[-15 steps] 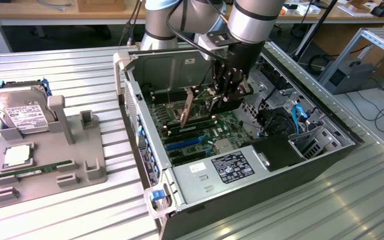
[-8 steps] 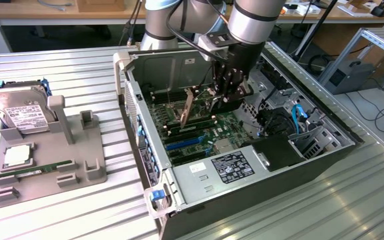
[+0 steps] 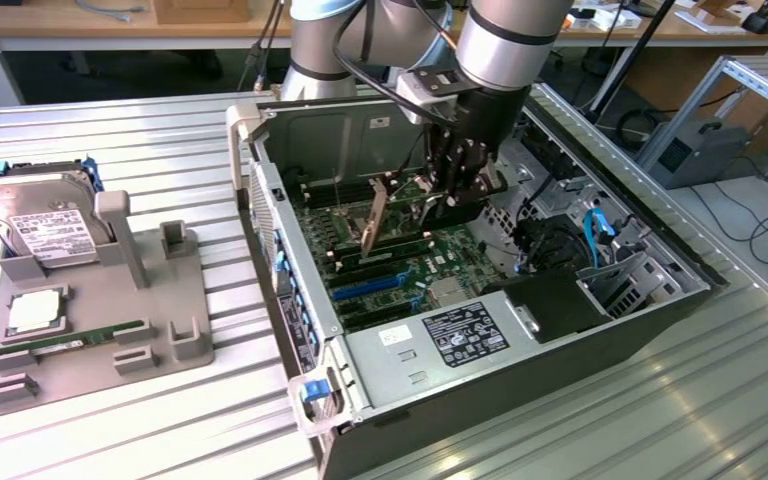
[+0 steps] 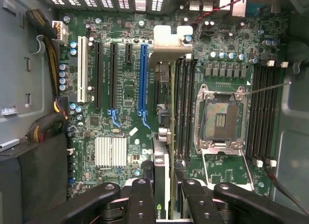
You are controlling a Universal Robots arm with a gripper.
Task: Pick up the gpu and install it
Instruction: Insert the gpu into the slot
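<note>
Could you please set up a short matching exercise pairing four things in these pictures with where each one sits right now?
Things:
1. gpu
2. hard drive
3. RAM stick
4. computer case

Places:
A. lying flat low on the grey holder
B. lying open on the metal table, its motherboard showing
C. held edge-down in the pincer, above the motherboard
D. leaning upright at the back of the grey holder

Pairs: 1-C, 2-D, 3-A, 4-B

Open computer case (image 3: 584, 330) on slatted metal table (image 3: 117, 440); green motherboard (image 4: 120, 113) inside, with blue slot (image 4: 143, 79), silver heatsink (image 4: 110, 151), empty processor socket (image 4: 220, 119). Grey holder tray (image 3: 157, 330) beside case: hard drive (image 3: 48, 228) upright, memory stick (image 3: 71, 342) lying flat.
</note>
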